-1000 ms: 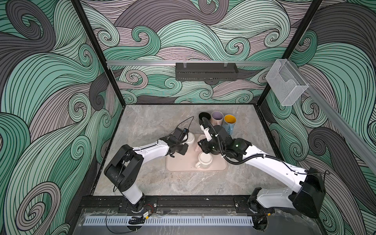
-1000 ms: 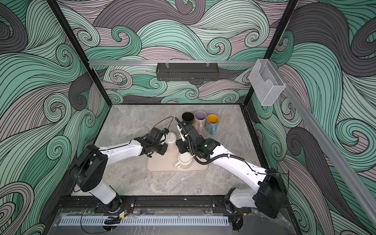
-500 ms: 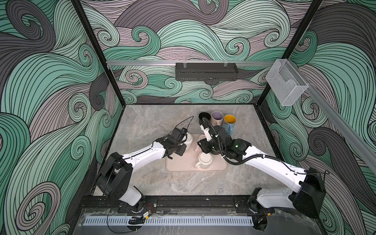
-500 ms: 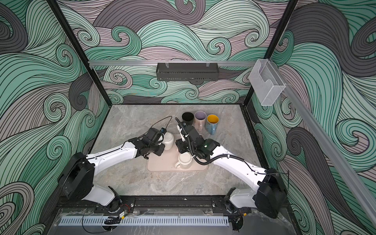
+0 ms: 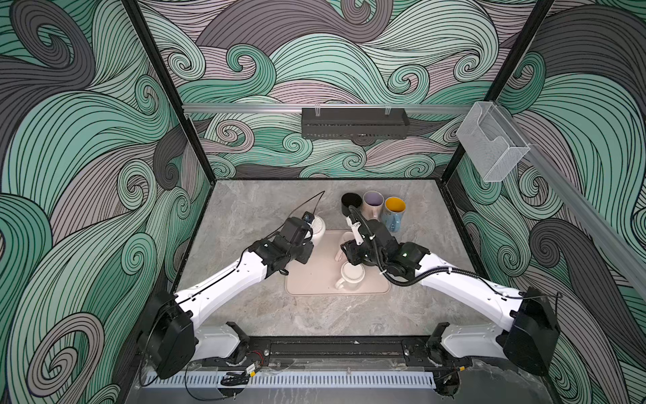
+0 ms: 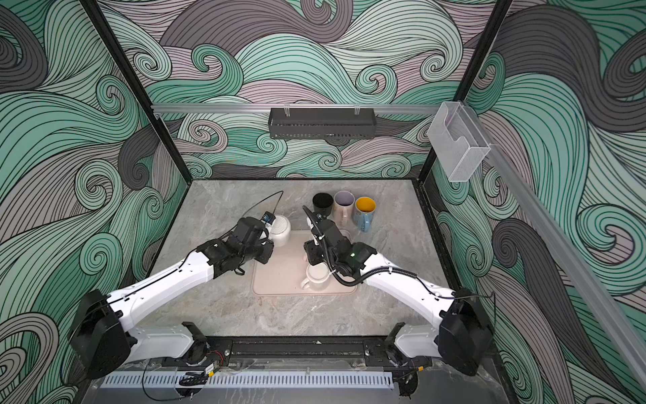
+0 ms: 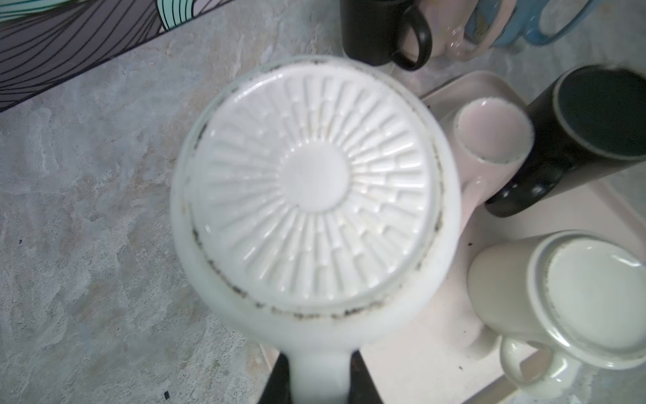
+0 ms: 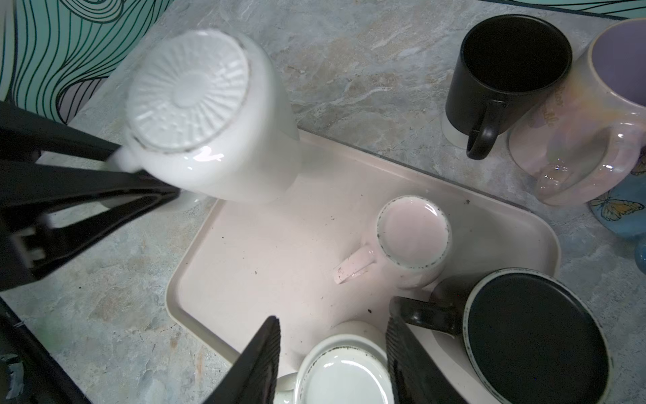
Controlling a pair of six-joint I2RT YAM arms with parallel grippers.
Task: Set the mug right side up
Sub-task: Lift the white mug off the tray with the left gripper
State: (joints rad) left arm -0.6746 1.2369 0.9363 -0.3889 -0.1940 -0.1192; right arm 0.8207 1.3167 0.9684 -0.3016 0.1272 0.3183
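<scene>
Nearest on the tray (image 5: 307, 280), a cream mug (image 5: 351, 276) is sitting base up under the parted, empty right jaws. Behind it the right arm is hiding an inverted black mug (image 8: 535, 335) from both top views. Left jaws are clenching the handle of the white mug (image 7: 311, 189), base up and tilted at the tray's far left corner, its rim out of sight. Three upright mugs (image 5: 372, 204) are standing beyond on the grey marbled table (image 5: 244, 217), wave-patterned walls (image 5: 314, 70) enclosing it.
</scene>
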